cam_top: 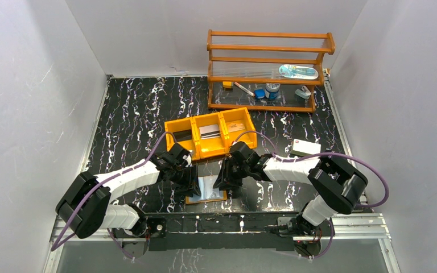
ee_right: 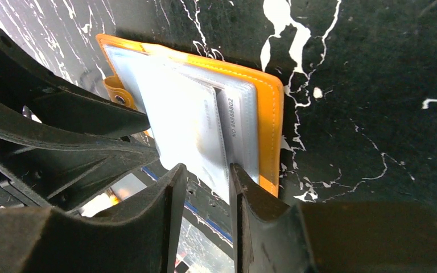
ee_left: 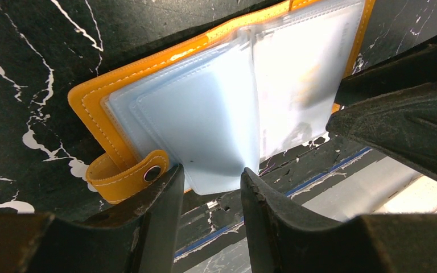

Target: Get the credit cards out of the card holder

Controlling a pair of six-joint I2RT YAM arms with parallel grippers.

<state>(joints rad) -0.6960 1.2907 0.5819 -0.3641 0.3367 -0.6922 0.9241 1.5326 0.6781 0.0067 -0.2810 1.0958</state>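
Straddling pale blue-grey sleeve pages (ee_left: 205, 114) of open orange-tan leather-like card holder (cam_top: 206, 190), at black marbled table (cam_top: 131, 114) near edge: left gripper (ee_left: 211, 170), right gripper (ee_right: 207, 168), both part-spread, clamping nothing. Risk: fingers catch slippery sleeve, not whitish numbered card (ee_right: 236, 116); holder drags off edge.

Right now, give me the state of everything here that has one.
Card holder: open, lying on the table.
Snap tab: undone.
Pockets: fanned out; one holds a numbered card.
Left gripper: open, astride a pocket edge.
Right gripper: open, astride a pocket edge.
Tray: holds cards.
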